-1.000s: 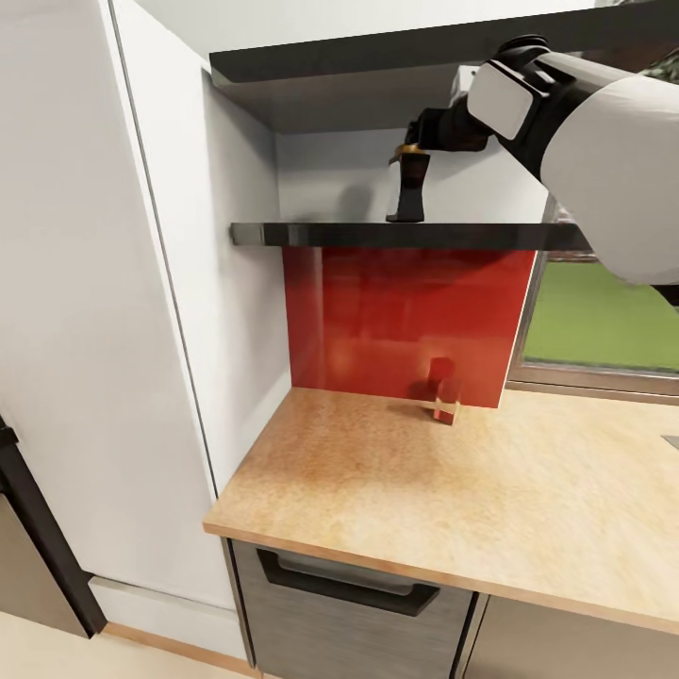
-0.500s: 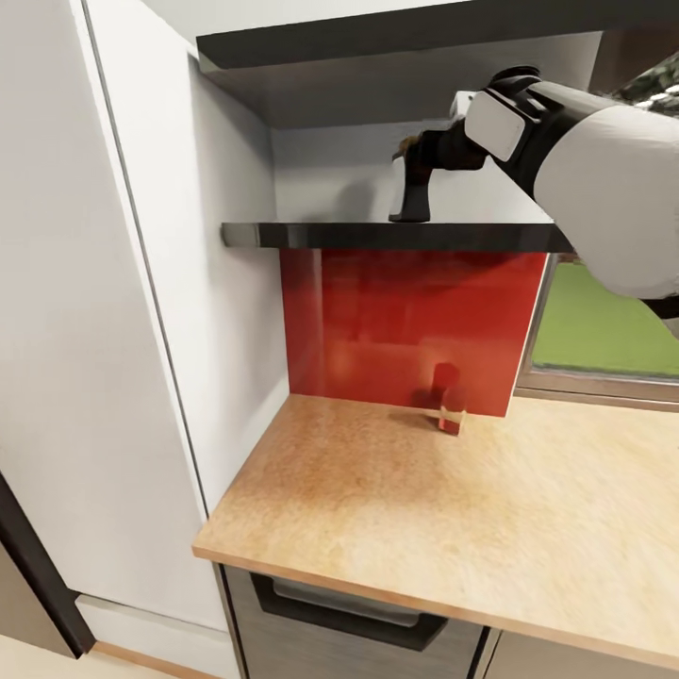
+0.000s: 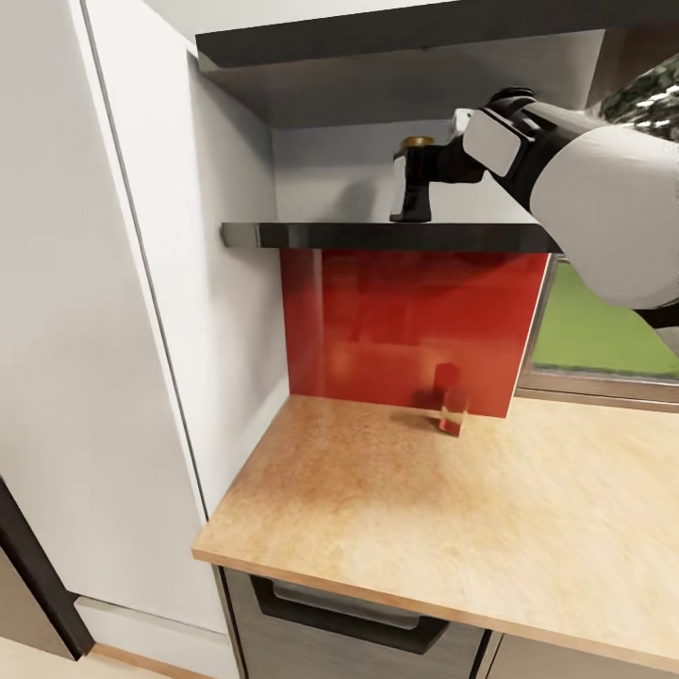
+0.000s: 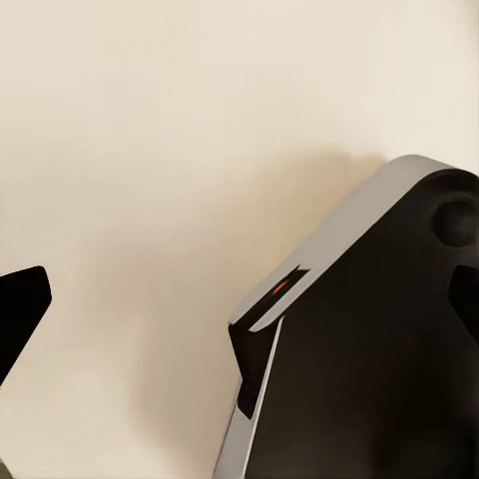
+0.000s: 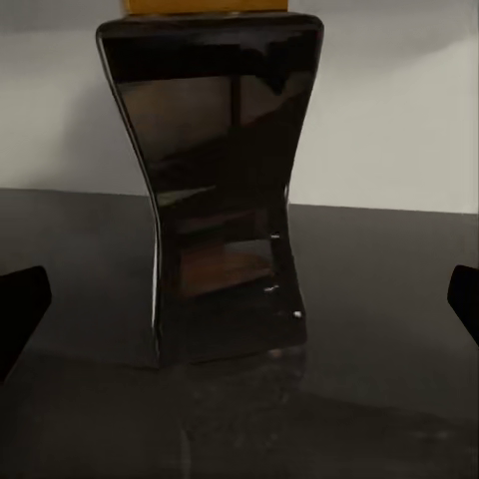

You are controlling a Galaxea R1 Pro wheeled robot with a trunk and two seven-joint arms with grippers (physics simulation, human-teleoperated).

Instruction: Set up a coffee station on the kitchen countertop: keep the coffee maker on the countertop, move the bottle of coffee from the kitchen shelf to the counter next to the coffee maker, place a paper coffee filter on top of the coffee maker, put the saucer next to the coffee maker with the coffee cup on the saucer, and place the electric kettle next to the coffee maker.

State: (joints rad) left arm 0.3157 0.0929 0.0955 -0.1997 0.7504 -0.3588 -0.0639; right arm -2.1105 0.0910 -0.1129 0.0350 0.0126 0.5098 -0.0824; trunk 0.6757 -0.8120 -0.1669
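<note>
On the far left of the head view a white tall cabinet runs from top to floor, and beside it the light wood-grain table spreads over a dark drawer front. Behind the table stands a glossy red backsplash, with a small red shaker in front of it, near its right end. Above the backsplash a dark kitchen shelf carries the bottle of coffee, upright, near-black with a gold cap and a flared base. My right arm reaches in from the right at the bottle's height; its dark wrist hides my right end effector there, so from the head I cannot tell how wide it stands. At the right edge a window shows green outside.

My right wrist camera supplies what the head misses: the bottle of coffee stands straight ahead on the shelf's dark surface, and my two fingertips sit at the picture's opposite edges, spread wide and well clear of the glass, gripping nothing.

My left wrist camera looks at a plain cream surface and a dark, grey-edged part; two black fingertips poke in at opposite edges, and that end effector is spread wide.
</note>
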